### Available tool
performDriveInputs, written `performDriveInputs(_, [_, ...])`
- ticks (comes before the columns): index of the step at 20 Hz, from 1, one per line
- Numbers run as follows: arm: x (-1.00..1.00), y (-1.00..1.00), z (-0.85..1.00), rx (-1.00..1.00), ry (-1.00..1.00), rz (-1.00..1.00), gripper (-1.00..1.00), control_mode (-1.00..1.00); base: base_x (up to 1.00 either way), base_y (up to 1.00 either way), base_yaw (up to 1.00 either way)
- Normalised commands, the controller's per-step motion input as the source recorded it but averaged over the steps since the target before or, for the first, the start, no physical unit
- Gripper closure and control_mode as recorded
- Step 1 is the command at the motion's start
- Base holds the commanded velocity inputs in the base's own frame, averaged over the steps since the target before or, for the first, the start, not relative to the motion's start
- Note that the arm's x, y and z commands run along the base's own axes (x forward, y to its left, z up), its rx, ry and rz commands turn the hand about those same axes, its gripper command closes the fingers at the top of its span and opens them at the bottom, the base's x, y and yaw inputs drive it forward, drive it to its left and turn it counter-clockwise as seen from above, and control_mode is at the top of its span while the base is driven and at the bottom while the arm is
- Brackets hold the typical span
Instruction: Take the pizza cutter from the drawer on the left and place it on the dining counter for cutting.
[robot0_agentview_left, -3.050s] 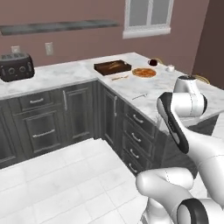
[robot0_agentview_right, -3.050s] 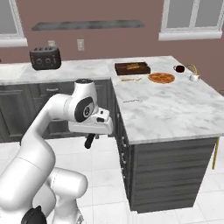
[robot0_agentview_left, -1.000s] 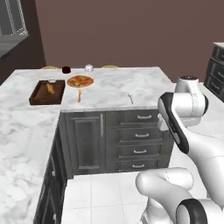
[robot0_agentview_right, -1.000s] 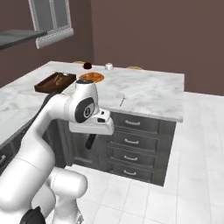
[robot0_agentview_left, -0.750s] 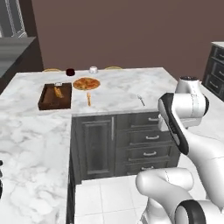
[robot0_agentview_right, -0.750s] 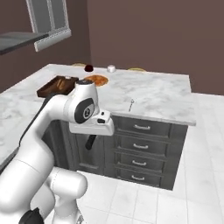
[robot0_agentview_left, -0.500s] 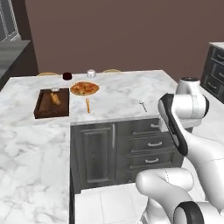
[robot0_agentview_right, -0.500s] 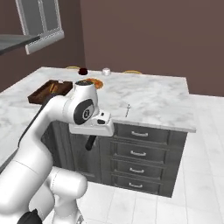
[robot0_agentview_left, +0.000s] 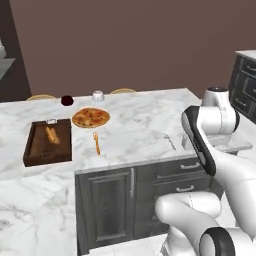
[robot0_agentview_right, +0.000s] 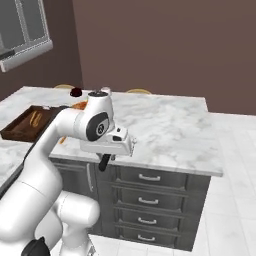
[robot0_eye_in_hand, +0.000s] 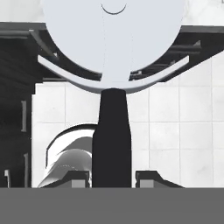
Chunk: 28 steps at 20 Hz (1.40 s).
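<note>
The two dark fingers (robot0_eye_in_hand: 112, 177) are closed on the black handle of the pizza cutter (robot0_eye_in_hand: 112, 135), its round silvery blade pointing away from the hand, held in front of the dark grey drawer fronts (robot0_agentview_right: 150, 200), beside the white marble, grey-veined surface (robot0_agentview_right: 170, 130).

The pizza cutter (robot0_eye_in_hand: 112, 65) wheel's top is cut off.

arm folded, elbow high, wrist bent down at the worktop's front edge. hand (robot0_agentview_right: 104, 163) points at the floor, fingers (robot0_eye_in_hand: 148, 177) clamped on the pizza cutter (robot0_eye_in_hand: 112, 83) handle.
</note>
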Motion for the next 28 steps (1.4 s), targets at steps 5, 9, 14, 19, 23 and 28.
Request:
performDriveInputs(5, [0.0, 0.0, 0.0, 0.0, 0.0, 0.0, 1.0, 1.0, 0.34, 0.4, -0.13])
performDriveInputs(9, [0.0, 0.0, 0.0, 0.0, 0.0, 0.0, 1.0, 1.0, 0.16, 0.51, -0.05])
performDriveInputs(14, [0.0, 0.0, 0.0, 0.0, 0.0, 0.0, 1.0, 1.0, 0.32, 0.49, -0.06])
performDriveInputs(19, [0.0, 0.0, 0.0, 0.0, 0.0, 0.0, 1.0, 1.0, 0.61, 0.04, -0.01])
performDriveInputs(23, [0.0, 0.0, 0.0, 0.0, 0.0, 0.0, 1.0, 1.0, 0.71, 0.0, 0.0])
performDriveInputs(28, [0.0, 0.0, 0.0, 0.0, 0.0, 0.0, 1.0, 1.0, 0.62, 0.0, 0.0])
